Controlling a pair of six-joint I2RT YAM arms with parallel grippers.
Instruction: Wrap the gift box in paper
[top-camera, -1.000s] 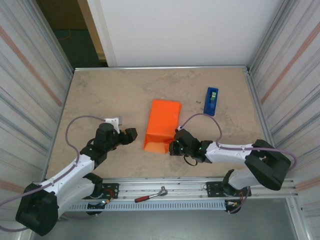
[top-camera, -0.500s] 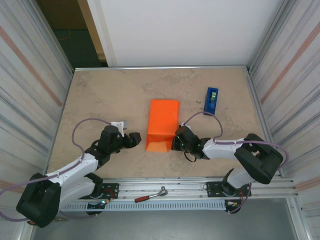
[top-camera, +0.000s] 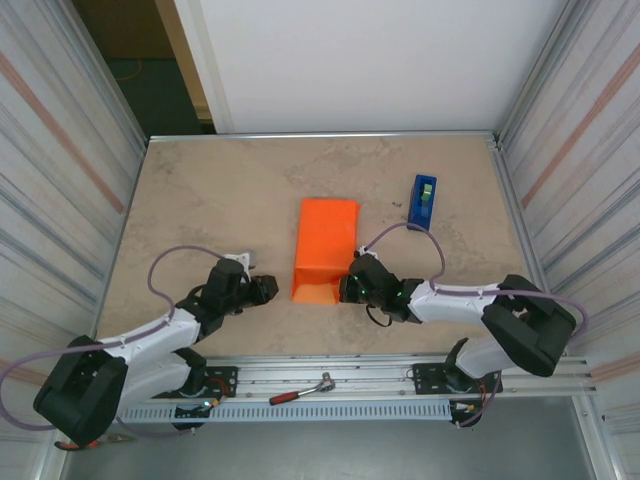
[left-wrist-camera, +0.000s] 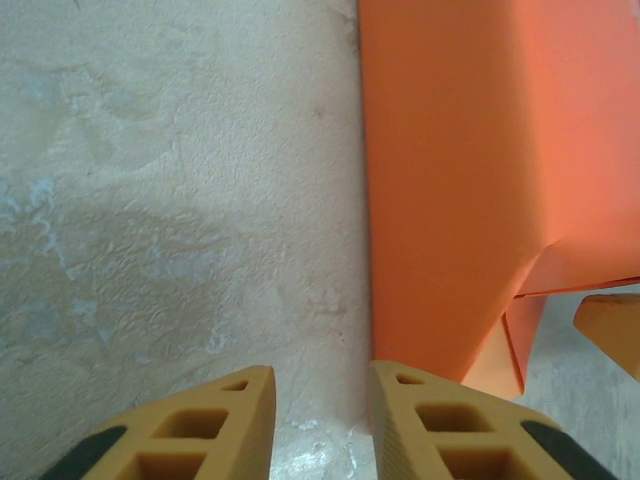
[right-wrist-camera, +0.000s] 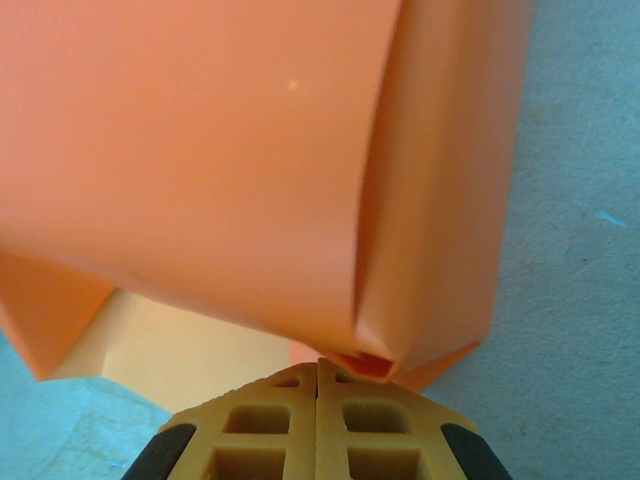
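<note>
Orange paper (top-camera: 326, 245), folded up, lies mid-frame in top view. L gripper (left-wrist-camera: 320, 378) narrowly open, nothing btwn fingers, at paper's left edge. R gripper (right-wrist-camera: 318, 366) fully closed, tips touching paper's folded corner; can't tell if pinched.

My left gripper (top-camera: 266, 290) has come down low and slid toward the near edge of the table (top-camera: 200, 190). Its arm has folded down flatter behind it. The jaws have narrowed from wide apart to a small gap. My right gripper (top-camera: 346, 288) nudged a little farther along the right edge of the paper (top-camera: 326, 240), then eased back nearer. The paper has squared up from its slight tilt.
</note>
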